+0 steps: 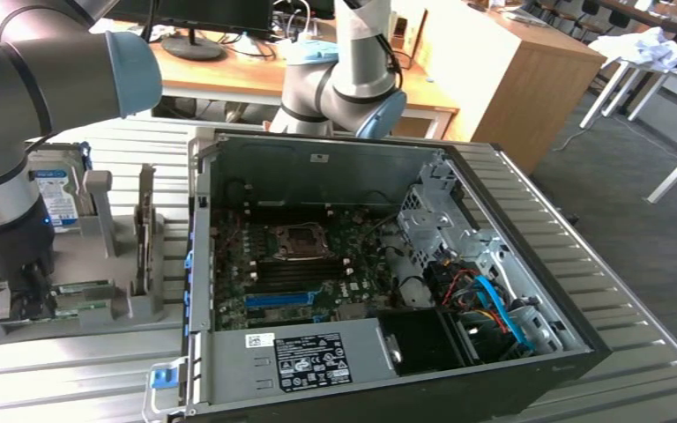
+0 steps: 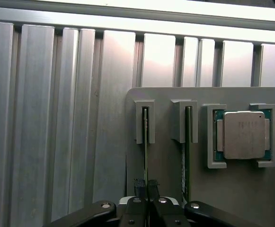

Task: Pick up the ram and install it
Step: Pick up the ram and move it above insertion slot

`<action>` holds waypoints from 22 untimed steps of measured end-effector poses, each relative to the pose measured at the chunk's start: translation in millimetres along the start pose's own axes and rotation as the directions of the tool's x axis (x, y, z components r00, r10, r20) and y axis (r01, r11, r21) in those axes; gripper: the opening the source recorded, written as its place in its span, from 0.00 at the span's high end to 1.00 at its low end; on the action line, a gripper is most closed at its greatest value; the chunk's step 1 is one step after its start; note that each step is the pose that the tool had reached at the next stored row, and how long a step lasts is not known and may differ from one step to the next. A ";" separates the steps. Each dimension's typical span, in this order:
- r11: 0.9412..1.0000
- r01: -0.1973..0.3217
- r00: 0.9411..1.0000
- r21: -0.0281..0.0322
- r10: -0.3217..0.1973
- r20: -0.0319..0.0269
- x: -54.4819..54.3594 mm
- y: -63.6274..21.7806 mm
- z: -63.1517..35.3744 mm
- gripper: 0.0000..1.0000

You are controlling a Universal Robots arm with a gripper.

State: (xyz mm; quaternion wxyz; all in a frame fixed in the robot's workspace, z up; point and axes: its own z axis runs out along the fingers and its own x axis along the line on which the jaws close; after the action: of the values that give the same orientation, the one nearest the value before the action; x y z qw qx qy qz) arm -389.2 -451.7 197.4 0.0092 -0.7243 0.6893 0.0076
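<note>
The ram (image 2: 145,142) stands on edge, seen as a thin dark line, in a narrow slot of the grey holder plate (image 2: 165,161). My gripper (image 2: 146,188) is down over its middle, with the black fingertips (image 2: 139,185) pressed against both faces, shut on the ram. A second ram stick (image 2: 188,146) stands in the neighbouring slot. In the exterior view my gripper (image 1: 18,298) reaches down onto the grey holder (image 1: 127,308) at that view's left, where green ram sticks (image 1: 84,289) lie in it. The open computer case (image 1: 351,264) shows its motherboard and a blue slot (image 1: 282,298).
A silver processor chip (image 2: 243,135) sits in a grey frame beside the ram slots. A hard drive (image 1: 56,198) with a blue-white label stands upright behind the holder. A second arm's base (image 1: 338,88) rises behind the case. Everything rests on a ribbed aluminium table (image 2: 57,118).
</note>
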 end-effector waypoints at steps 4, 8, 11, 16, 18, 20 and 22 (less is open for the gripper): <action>1.000 0.000 1.000 0.000 0.000 0.000 0.0 0.0 0.0 0.88; 1.000 0.000 1.000 0.000 0.000 -0.001 0.0 0.0 0.0 0.88; 1.000 0.000 1.000 0.000 0.000 -0.001 -0.1 -0.1 -0.7 0.88; 1.000 0.000 1.000 0.000 0.000 -0.001 -0.1 0.0 -4.5 0.88; 1.000 0.000 1.000 0.000 0.000 -0.001 -0.2 0.0 -6.2 0.88; 1.000 0.000 1.000 0.000 0.000 -0.001 -0.2 0.0 -8.1 0.88; 1.000 0.000 1.000 0.000 0.000 -0.001 -0.3 0.0 -10.3 0.88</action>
State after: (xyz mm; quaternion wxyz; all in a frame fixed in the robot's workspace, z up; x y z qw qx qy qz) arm -389.2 -451.7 207.7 0.0090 -0.7243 0.6894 0.0074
